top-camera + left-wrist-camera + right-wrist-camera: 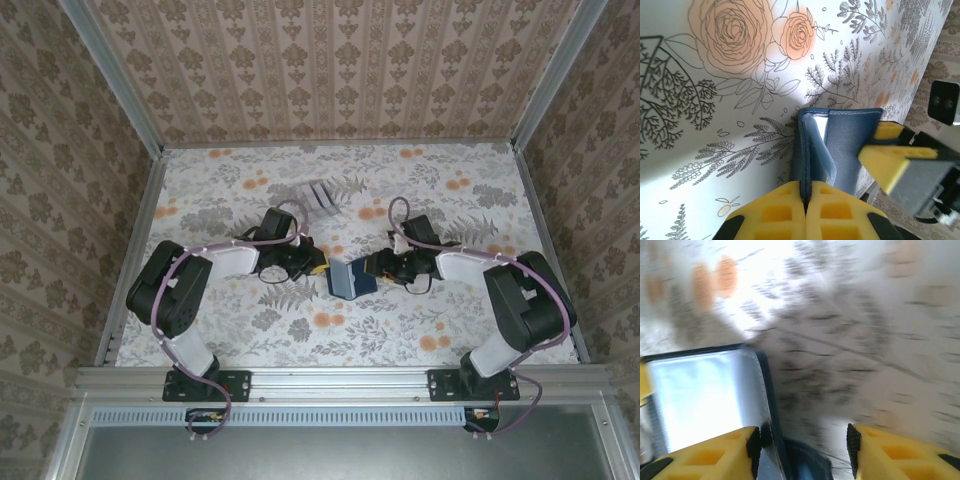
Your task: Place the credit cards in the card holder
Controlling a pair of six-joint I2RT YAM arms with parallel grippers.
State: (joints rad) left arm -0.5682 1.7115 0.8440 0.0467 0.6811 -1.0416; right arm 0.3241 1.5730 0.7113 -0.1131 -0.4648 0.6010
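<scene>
Top external view: left hand (pixel 318 267) at nine o'clock pinches the navy card holder (pixel 348 278); right hand (pixel 376 268) at three o'clock stands half-spread at its edge.

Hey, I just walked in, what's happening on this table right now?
Two robot arms meet over a navy card holder in the middle of the floral table. The left gripper is shut on one edge of the holder, which stands partly open with a light blue layer showing inside. The right gripper is open at the holder's opposite side; that view is blurred.
</scene>
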